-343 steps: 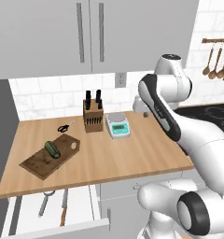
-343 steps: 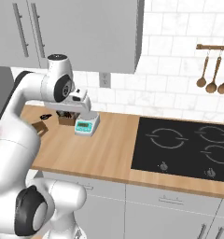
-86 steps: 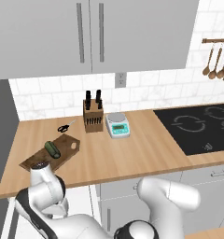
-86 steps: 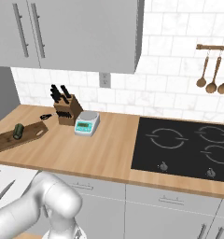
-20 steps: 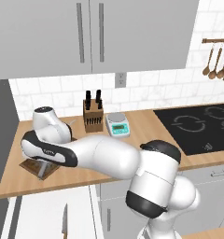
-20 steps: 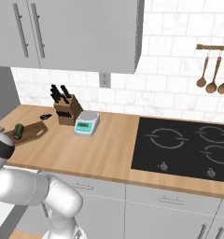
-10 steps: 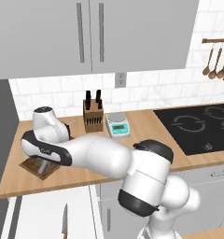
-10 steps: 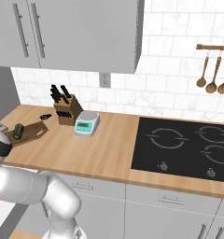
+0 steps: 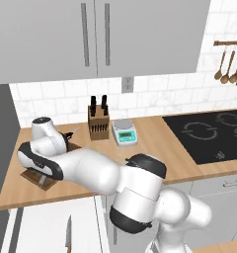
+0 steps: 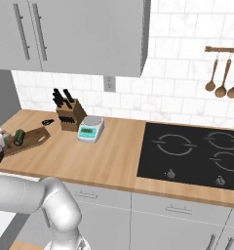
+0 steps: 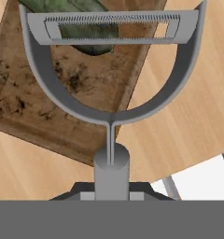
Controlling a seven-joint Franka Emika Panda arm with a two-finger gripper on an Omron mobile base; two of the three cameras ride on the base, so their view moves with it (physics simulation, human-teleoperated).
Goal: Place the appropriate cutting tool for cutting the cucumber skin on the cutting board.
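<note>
Reaching far to its left, the white arm stretched over the cutting board [image 9: 39,177] at the left end of the wooden counter [image 9: 155,148]. In the hand view the gripper [image 11: 111,186] held the grey peeler [image 11: 111,70] by its handle, the jaws closed tight on it, with the looped head and serrated blade hanging above the board's edge, partly over board and partly over bare counter. The dark green cucumber [image 11: 79,25] lay on the board just beyond the blade; in the right base view it [image 10: 19,137] sat upon the board [image 10: 33,139] near the counter's left end. Behind the board stood the knife block [image 10: 70,116], with black scissors [image 10: 48,122] beside it and a small kitchen scale [image 10: 89,130] to its right. A knife [image 9: 68,232] lay in the open drawer below.
</note>
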